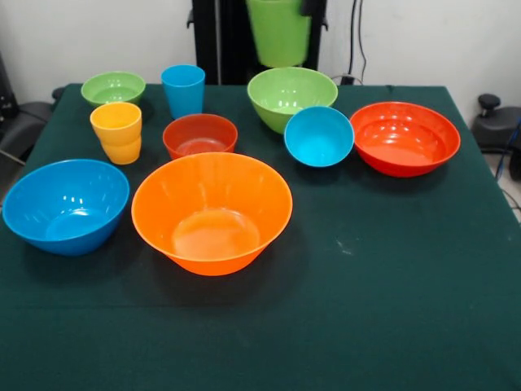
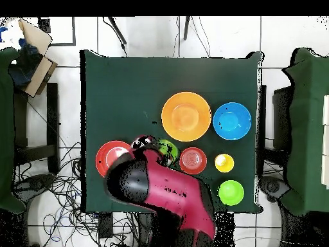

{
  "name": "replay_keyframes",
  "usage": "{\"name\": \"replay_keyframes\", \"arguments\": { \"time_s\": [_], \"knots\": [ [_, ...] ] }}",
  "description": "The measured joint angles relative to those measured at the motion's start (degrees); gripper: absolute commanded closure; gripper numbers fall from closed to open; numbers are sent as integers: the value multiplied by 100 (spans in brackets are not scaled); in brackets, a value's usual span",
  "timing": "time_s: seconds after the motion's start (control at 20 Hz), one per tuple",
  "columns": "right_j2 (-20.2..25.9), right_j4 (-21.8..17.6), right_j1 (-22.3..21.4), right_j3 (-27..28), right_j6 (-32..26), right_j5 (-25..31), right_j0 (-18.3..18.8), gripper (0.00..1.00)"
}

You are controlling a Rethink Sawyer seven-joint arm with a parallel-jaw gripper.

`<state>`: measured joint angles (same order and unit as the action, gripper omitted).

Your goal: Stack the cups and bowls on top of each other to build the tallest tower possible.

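A green cup hangs in the air at the top of the front view, above the medium green bowl. My gripper is shut on its rim and is mostly cut off by the frame. On the table stand a blue cup, a yellow-orange cup, a small green bowl, a small red-orange bowl, a small blue bowl, a red bowl, a large orange bowl and a large blue bowl. The small blue bowl is tipped, leaning against the medium green bowl; the others stand apart, upright and single. In the overhead view my arm covers the blue cup and small blue bowl.
The table has a dark green cloth, with the bowls and cups spread over its far half and left side. Cables and chairs surround the table in the overhead view.
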<state>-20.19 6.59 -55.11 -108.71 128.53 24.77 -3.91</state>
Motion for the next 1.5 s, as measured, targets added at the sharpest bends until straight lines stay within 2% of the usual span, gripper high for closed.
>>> {"name": "replay_keyframes", "arguments": {
  "time_s": [0.3,0.4,0.45,0.8,1.2,1.5],
  "knots": [
    [247,-682,-77,-486,0,-750,922,100],
    [294,-845,-54,-559,0,-921,1064,100],
    [369,-1118,11,-666,0,-1187,1249,100],
    [542,-1606,335,-784,0,-1577,1347,100],
    [677,-1721,689,-810,0,-1899,1330,100],
    [700,-1805,1077,-825,0,-2396,1362,100]
  ]
}}
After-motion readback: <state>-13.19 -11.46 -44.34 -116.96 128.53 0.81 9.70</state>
